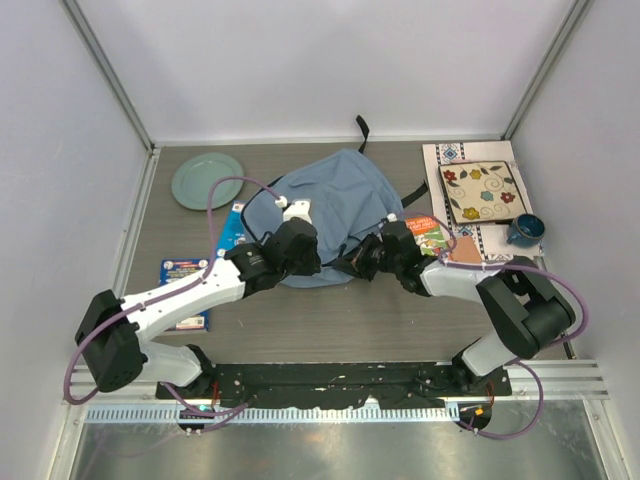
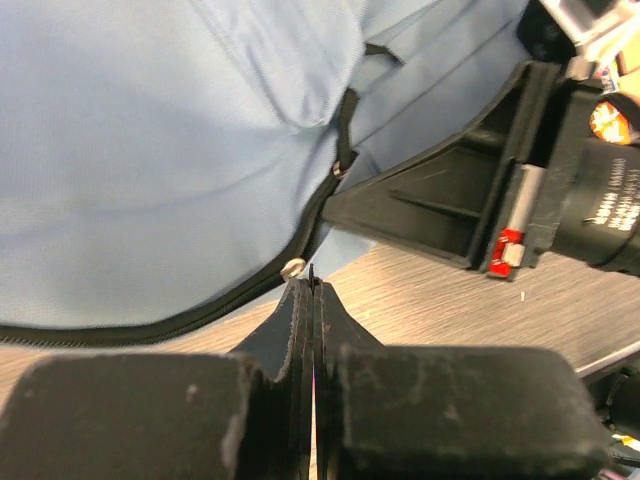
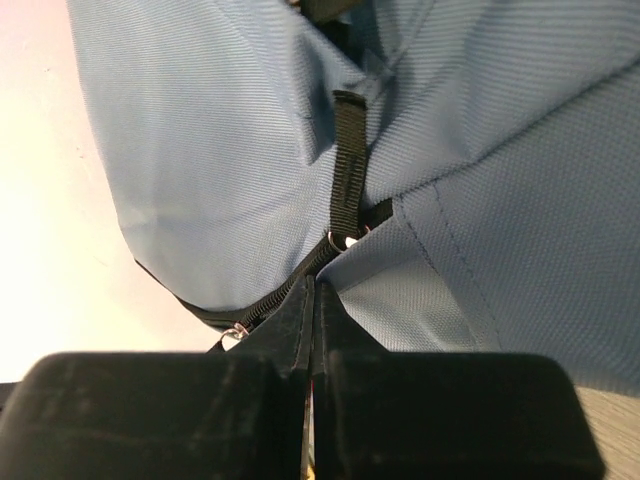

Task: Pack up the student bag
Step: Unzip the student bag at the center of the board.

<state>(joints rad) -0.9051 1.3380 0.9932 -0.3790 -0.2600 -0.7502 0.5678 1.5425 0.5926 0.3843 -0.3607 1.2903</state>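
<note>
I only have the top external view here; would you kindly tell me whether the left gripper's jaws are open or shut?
Observer: Shut; the left wrist view shows the left gripper with jaws pressed together, tips at the zipper of the student bag.
Operator: And the right one?
Observer: The right gripper is shut too, tips at the lower end of a black webbing tab.
Operator: Is the zipper open there?
Observer: Beside the left tips its teeth look closed, and a small silver ring sits there.
</note>
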